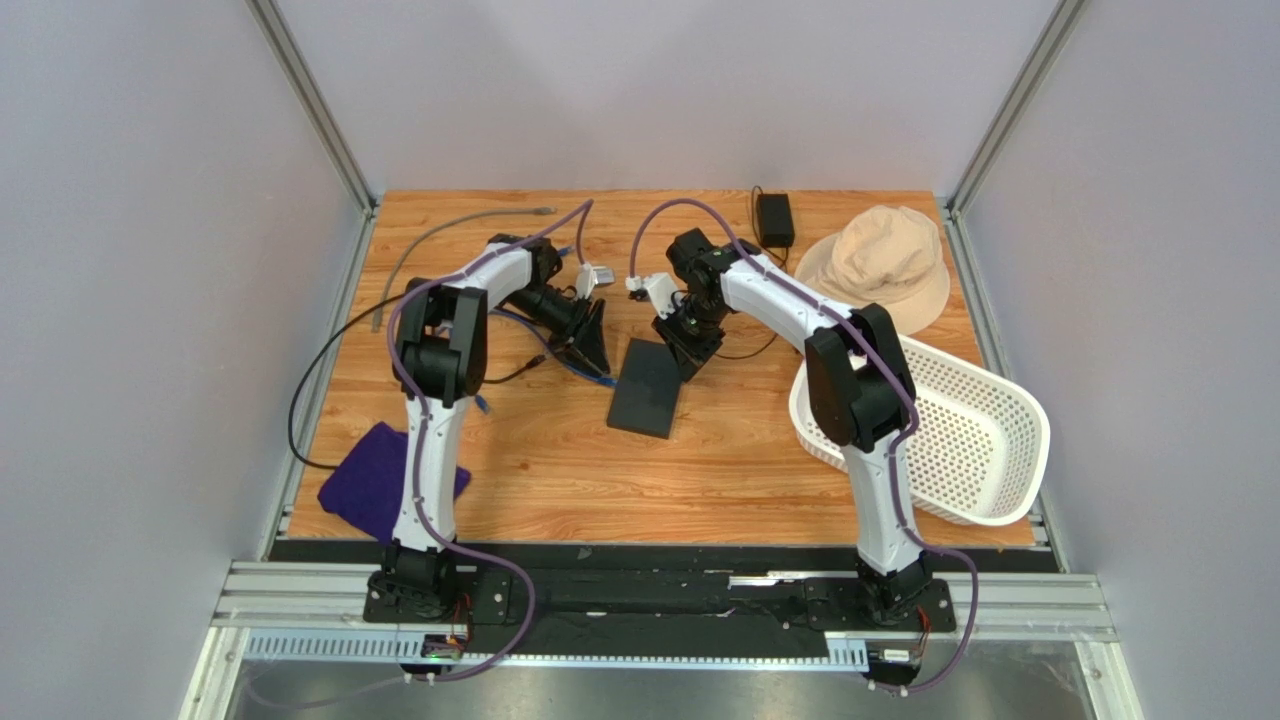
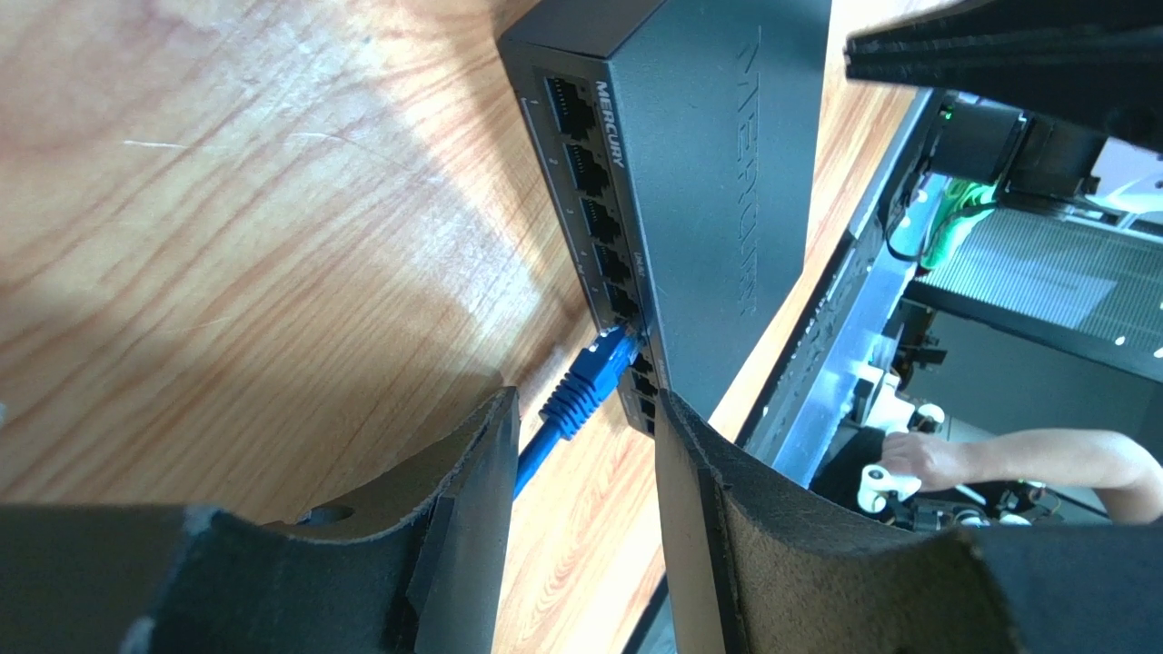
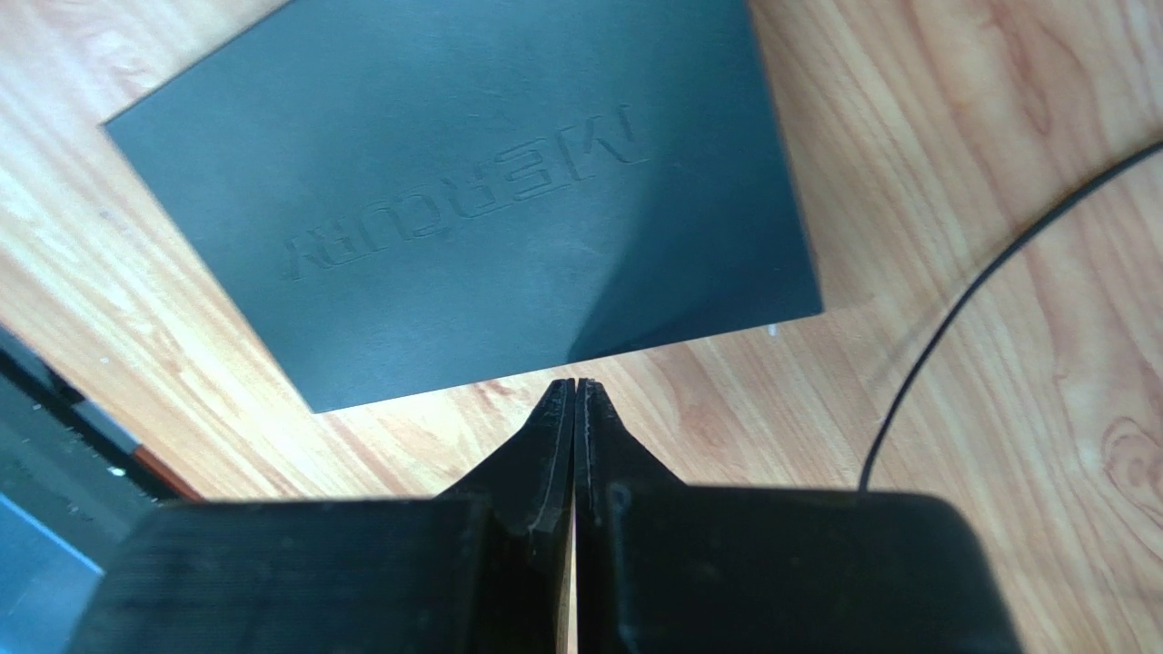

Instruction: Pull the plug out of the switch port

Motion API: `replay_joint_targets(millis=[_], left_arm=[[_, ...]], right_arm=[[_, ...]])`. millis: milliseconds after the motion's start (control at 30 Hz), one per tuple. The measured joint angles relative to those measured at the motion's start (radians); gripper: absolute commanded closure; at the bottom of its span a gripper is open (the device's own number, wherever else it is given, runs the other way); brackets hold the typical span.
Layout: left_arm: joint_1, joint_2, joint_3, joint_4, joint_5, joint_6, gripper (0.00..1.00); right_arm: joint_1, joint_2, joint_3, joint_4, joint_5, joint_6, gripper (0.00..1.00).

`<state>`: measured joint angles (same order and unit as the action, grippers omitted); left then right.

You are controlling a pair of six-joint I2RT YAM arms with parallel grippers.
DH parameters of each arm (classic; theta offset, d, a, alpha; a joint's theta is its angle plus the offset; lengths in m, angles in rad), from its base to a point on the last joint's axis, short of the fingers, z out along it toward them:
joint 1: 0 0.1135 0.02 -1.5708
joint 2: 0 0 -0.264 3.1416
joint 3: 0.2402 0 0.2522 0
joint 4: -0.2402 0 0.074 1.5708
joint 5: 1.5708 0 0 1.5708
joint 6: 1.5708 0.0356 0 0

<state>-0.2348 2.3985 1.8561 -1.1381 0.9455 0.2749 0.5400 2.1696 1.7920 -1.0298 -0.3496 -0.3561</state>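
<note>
Flanking the plug [image 2: 590, 379] at the switch [image 2: 710, 164] edge, left end effector [image 2: 584, 401] gapes.

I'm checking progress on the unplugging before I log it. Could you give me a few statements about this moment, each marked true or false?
1. The blue plug sits in a port of the switch. True.
2. The left gripper is shut on the cable. False: its jaws stand open, with the cable between them in the wrist view.
3. The right gripper is shut. True; it holds nothing.
4. The hat lies in the basket. False: it lies on the table beside it.
</note>
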Motion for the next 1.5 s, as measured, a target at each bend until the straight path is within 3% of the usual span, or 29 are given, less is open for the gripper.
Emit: replay_joint_targets(millis=[233, 533, 833, 1167, 1500], left_arm=[[-0.011, 0.002, -0.004, 0.001, 0.003, 0.008, 0.50], [-0.016, 0.031, 0.000, -0.058, 0.046, 0.046, 0.53], [-0.019, 0.031, -0.024, -0.050, 0.068, 0.058, 0.56], [-0.020, 0.021, -0.087, -0.023, 0.102, 0.064, 0.62], [-0.040, -0.005, -0.102, 0.008, 0.062, 0.056, 0.64]], right_arm=[[0.000, 0.048, 0.015, 0.007, 0.058, 0.000, 1.00], [-0.009, 0.147, 0.149, 0.000, 0.088, 0.004, 1.00], [-0.009, 0.135, 0.149, 0.008, 0.085, 0.004, 1.00], [-0.009, -0.018, 0.121, -0.006, -0.049, -0.007, 0.99], [-0.006, 0.026, 0.112, -0.027, -0.166, -0.007, 1.00]])
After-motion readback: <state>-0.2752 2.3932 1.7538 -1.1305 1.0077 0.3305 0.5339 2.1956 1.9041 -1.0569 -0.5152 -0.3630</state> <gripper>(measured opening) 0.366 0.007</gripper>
